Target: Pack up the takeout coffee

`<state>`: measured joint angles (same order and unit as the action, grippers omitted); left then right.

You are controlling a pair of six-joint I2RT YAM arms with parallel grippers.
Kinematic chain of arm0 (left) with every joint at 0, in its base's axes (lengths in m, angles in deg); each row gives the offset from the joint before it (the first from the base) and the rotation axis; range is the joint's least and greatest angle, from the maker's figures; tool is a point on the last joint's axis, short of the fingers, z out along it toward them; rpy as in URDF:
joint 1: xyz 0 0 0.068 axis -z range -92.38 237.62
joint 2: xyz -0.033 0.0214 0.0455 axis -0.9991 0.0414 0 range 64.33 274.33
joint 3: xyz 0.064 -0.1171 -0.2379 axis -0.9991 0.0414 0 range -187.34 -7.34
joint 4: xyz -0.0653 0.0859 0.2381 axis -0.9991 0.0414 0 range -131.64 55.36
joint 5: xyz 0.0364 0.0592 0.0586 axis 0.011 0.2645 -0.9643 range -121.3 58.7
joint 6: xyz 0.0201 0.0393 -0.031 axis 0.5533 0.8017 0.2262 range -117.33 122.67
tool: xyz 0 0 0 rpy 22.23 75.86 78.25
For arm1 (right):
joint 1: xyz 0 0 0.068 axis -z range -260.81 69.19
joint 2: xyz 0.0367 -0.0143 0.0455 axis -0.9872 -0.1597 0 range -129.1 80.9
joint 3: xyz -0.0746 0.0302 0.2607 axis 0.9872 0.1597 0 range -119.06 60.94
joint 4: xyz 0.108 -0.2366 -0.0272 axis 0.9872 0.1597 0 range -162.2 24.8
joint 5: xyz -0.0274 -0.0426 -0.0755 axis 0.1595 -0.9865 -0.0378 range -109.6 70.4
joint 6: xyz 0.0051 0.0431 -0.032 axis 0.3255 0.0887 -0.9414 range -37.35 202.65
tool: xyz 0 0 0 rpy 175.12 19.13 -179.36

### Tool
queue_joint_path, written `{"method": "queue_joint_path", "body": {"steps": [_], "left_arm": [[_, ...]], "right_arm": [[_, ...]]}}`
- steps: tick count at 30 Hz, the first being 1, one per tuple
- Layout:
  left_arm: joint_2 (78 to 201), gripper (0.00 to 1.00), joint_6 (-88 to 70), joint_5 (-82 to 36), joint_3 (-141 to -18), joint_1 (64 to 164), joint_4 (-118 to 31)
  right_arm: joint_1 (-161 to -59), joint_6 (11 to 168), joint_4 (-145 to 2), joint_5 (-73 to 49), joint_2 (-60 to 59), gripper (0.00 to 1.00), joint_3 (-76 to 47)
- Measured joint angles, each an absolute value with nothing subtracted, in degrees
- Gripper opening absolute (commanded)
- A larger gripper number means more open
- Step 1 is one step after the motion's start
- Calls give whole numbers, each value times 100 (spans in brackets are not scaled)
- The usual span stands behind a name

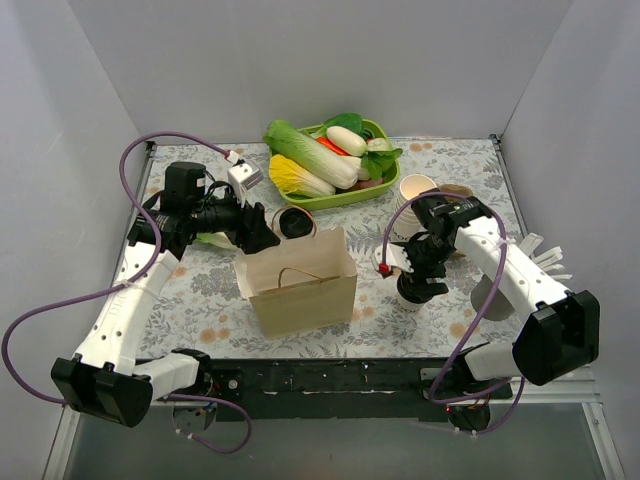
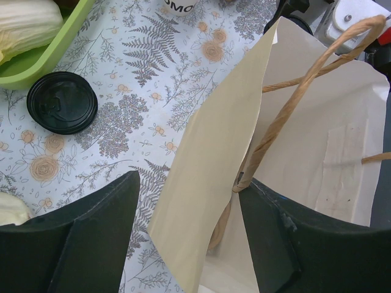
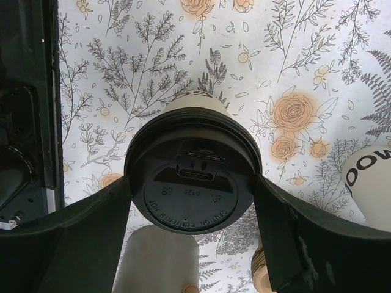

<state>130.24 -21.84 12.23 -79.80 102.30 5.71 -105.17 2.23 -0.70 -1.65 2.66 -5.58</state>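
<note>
The takeout coffee (image 1: 422, 291), a cream cup with a black lid, is to the right of the paper bag (image 1: 300, 290). My right gripper (image 1: 420, 278) is shut on it, one finger on each side of the lid (image 3: 190, 152). I cannot tell whether the cup stands on the table or is lifted. In the right wrist view my right gripper (image 3: 192, 183) shows from above the lid. My left gripper (image 1: 262, 235) is open at the bag's far left corner. In the left wrist view it (image 2: 189, 183) straddles the bag's wall (image 2: 214, 159): one finger inside by the handle (image 2: 287, 110), one outside.
A green tray (image 1: 385, 133) of vegetables stands at the back. A loose black lid (image 1: 293, 222) lies behind the bag and also shows in the left wrist view (image 2: 62, 102). A stack of lidless cups (image 1: 415, 190) stands behind my right gripper. A printed white cup (image 3: 369, 183) in the right wrist view is part of that stack.
</note>
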Motion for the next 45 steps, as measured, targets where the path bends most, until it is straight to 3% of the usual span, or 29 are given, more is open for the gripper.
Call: {"method": "queue_joint_path", "body": {"steps": [22,31,37,45], "left_arm": [[13024,65,-2224,1225,-7904,10230,545],[13024,65,-2226,1225,-7904,10230,534],[13024,65,-2224,1251,-7906,10230,529],[13059,65,-2241,1310,-8013,10230,451]], "right_arm": [[-10683,295,-208,-429,437,68,-366],[-10771,308,-269,-584,548,34,-272],[-10784,383,-72,-862,354,1,-541],[-10777,503,160,-1190,439,1,-1120]]}}
